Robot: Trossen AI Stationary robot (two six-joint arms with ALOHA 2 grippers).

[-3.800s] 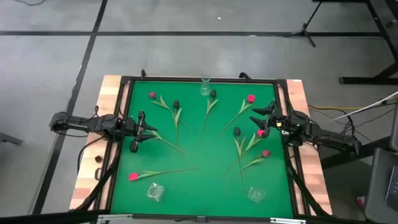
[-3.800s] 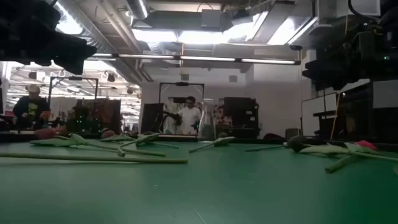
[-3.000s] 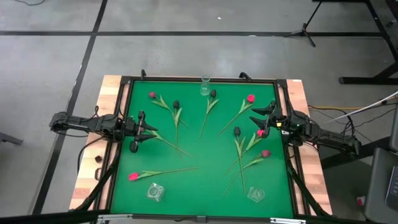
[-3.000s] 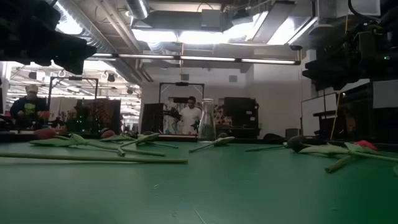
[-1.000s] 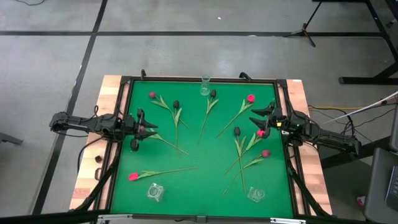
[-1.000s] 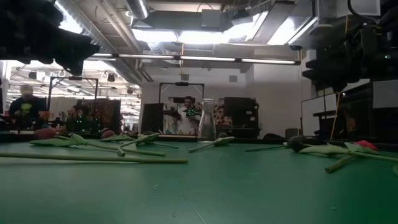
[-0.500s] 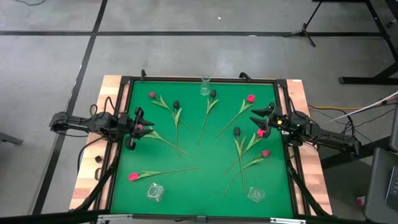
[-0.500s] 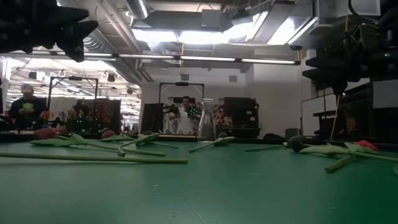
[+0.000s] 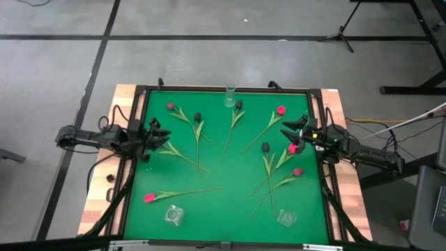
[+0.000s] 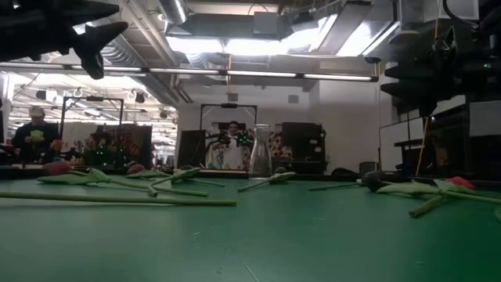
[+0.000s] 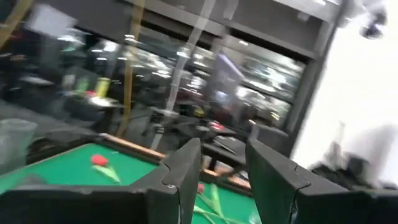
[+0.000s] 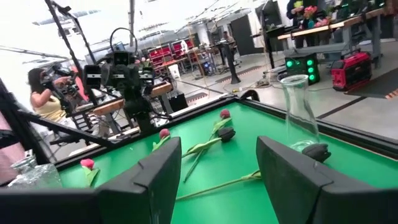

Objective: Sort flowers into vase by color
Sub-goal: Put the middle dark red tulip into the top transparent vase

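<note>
- The flowers (image 9: 197, 126) lie scattered flat on the green bench (image 9: 223, 209), none of them between any jaws.
- The left gripper (image 9: 150, 132) hovers above the bench's left edge; its jaws stand apart with nothing in them, and a pink-headed flower (image 9: 162, 145) lies on the mat just beside it.
- The right gripper (image 9: 298, 132) hangs over the right edge, jaws parted and empty; a pink flower head (image 9: 292, 148) lies just below them on the mat.
- A tall clear vase (image 9: 230, 97) stands at the far edge, a dark-headed flower (image 9: 238, 106) beside it.
- Two short glass jars (image 9: 173, 215) sit near the front edge.
</note>
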